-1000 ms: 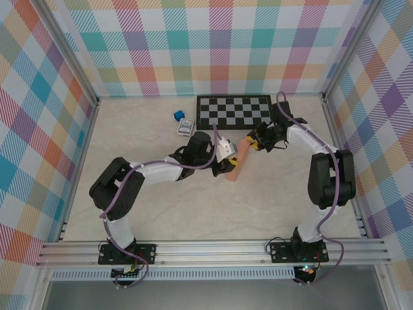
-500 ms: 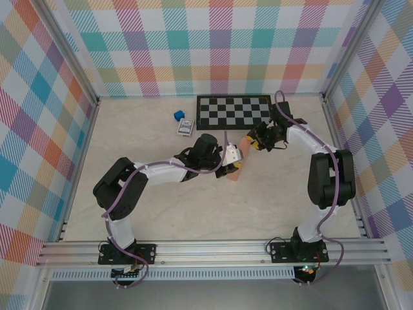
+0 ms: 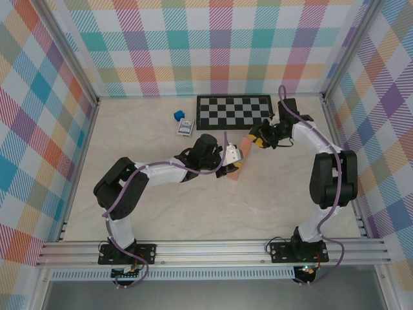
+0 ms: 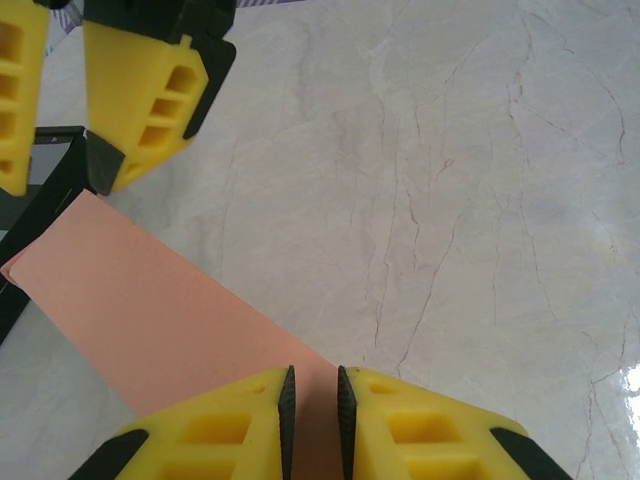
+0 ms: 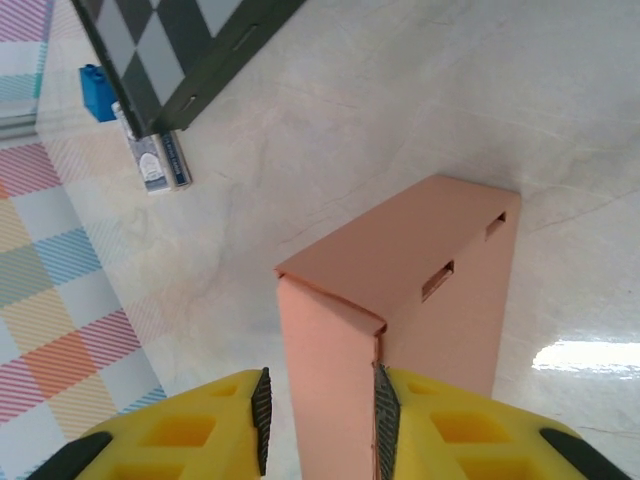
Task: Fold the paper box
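Observation:
The paper box (image 3: 237,169) is a salmon-orange folded piece standing on end at mid table. In the right wrist view the paper box (image 5: 420,250) shows a folded corner and two small slots. My right gripper (image 5: 318,385) straddles one panel: the right pad touches the box, the left pad stands apart from it, so it is open. My left gripper (image 4: 312,385) is shut on the near end of the paper box (image 4: 150,310), with salmon card between its narrow pads. The right gripper's yellow fingers (image 4: 140,90) sit at the box's far end. From above, the left gripper (image 3: 231,155) and right gripper (image 3: 257,141) flank the box.
A black-and-white checkerboard (image 3: 233,110) lies at the back, just behind the right gripper. A tiny blue cube (image 3: 177,115) and a small blue-and-white card pack (image 3: 186,127) sit left of it. Plaid walls enclose the marble-look table (image 3: 193,206).
The left gripper turned slightly at the box, which now stands more upright and looks shorter from above. The right gripper's jaws widened and its wrist shifted slightly back.

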{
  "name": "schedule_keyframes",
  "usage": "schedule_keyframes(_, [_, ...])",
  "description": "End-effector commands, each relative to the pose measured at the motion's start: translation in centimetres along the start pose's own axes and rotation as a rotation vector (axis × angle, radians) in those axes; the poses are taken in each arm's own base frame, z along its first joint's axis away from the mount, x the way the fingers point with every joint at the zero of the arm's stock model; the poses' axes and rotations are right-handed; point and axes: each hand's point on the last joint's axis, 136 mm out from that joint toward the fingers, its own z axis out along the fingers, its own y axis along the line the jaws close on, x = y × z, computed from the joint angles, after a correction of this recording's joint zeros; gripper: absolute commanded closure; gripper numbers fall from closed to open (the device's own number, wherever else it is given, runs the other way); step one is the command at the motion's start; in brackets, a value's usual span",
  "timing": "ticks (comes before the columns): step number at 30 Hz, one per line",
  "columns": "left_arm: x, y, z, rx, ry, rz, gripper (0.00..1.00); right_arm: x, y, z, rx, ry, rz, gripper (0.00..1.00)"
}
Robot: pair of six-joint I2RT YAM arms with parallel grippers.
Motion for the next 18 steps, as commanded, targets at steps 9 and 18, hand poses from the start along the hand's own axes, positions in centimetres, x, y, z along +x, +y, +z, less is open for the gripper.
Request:
schedule_keyframes(9, [8.1,-2.6,0.7,0.071,0.248,-0.070,0.79,-0.3,-5.3,3.4,0.051,0.060,0.045,0.68])
schedule_keyframes(18, [7.7,-2.3,0.6,0.064,0.238,-0.069,0.80,0.0,-4.2,1.4,0.059,0.034,0.000,0.68])
